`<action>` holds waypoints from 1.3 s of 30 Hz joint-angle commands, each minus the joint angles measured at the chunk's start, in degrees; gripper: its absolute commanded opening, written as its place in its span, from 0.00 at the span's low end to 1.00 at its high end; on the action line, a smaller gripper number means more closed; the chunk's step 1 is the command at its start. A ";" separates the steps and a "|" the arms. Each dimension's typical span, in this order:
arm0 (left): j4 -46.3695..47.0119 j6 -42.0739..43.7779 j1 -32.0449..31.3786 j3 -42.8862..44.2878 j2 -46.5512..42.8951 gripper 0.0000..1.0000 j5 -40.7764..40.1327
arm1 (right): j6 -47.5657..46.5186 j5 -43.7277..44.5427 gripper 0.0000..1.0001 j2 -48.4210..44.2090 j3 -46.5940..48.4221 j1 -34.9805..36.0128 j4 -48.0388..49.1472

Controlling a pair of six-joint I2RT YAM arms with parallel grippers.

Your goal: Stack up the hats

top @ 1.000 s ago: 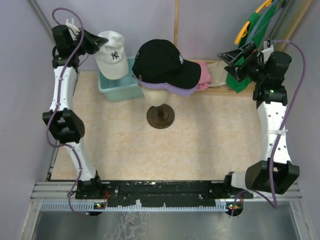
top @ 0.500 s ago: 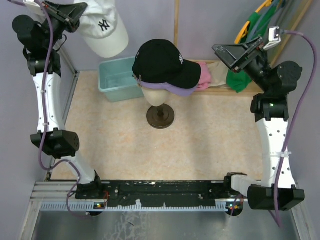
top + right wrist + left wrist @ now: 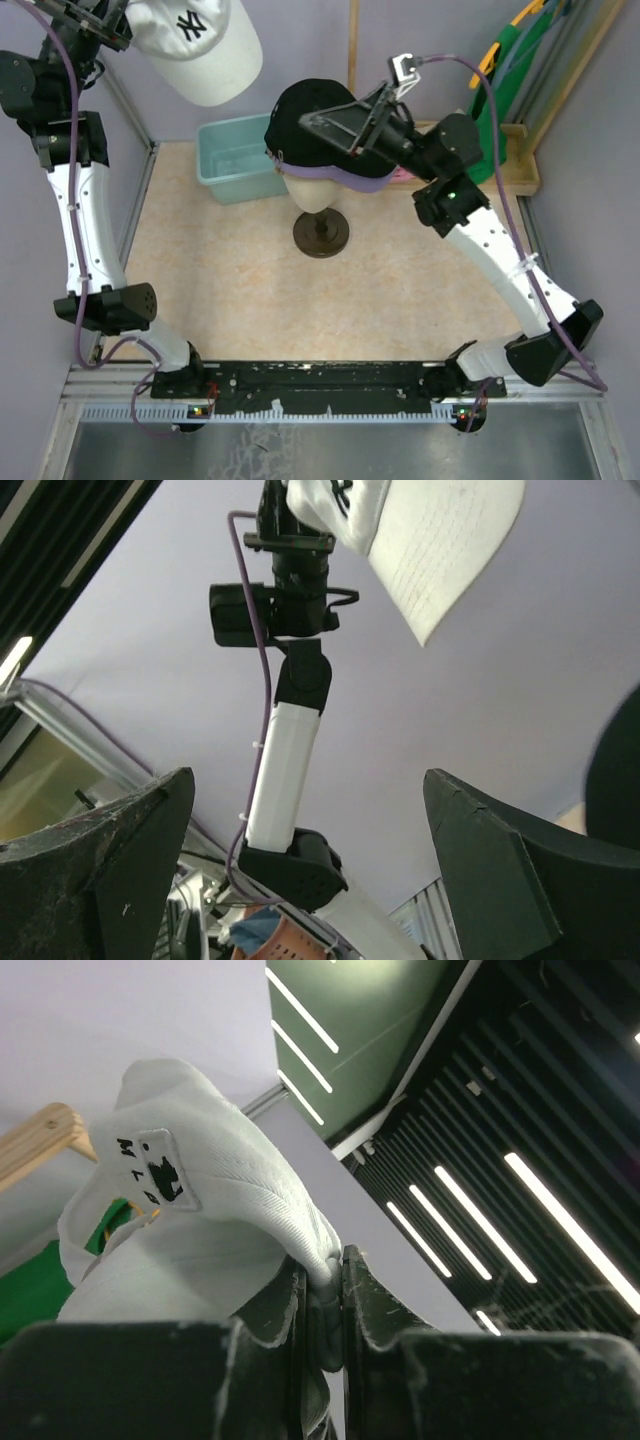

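At far left the left arm reaches high. The left gripper (image 3: 118, 27) is clenched on the rear edge of the white cap (image 3: 200, 55), which hangs in the air over the table's back-left corner with its brim turned toward the middle. The cap's front carries a dark interlocked "NY" logo (image 3: 189, 24). In the left wrist view the fingers (image 3: 372, 1305) pinch a fold of the white fabric. A small grey patch (image 3: 160, 1168) on the cap shows dark letters beginning "ML" above a dark figure; the rest cannot be read.

Below the cap, 1 teal bin (image 3: 235, 165) sits at the back of the table. Just right of it a mannequin head (image 3: 315, 190) stands on a round dark base (image 3: 320, 235). It wears the black cap (image 3: 312, 95) over the purple cap (image 3: 365, 182), whose brim shows underneath. The right gripper (image 3: 328, 128) hovers over the black crown, its 2 fingers spread wide with nothing between them; whether it touches the cap cannot be told.

Farther right are a sliver of pink cloth (image 3: 405, 172) and a green garment (image 3: 490, 110).

The table (image 3: 400, 290) is mottled beige-orange and enclosed by pale lavender walls (image 3: 430, 30). A wooden post (image 3: 352, 40) rises behind the head, and a black rail (image 3: 320, 378) runs along the near edge. Overhead, the left wrist view shows a dark slatted ceiling with strip lights (image 3: 570, 1210).
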 commanded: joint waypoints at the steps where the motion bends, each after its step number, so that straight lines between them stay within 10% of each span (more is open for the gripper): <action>1: 3.28 -6.24 -0.25 2.08 -2.97 0.00 -3.05 | -7.12 7.96 0.95 1.57 4.50 8.51 5.38; 39: 8.95 -14.07 -0.25 -6.67 -8.63 0.00 -4.81 | -19.07 25.44 0.82 18.21 14.56 21.52 24.58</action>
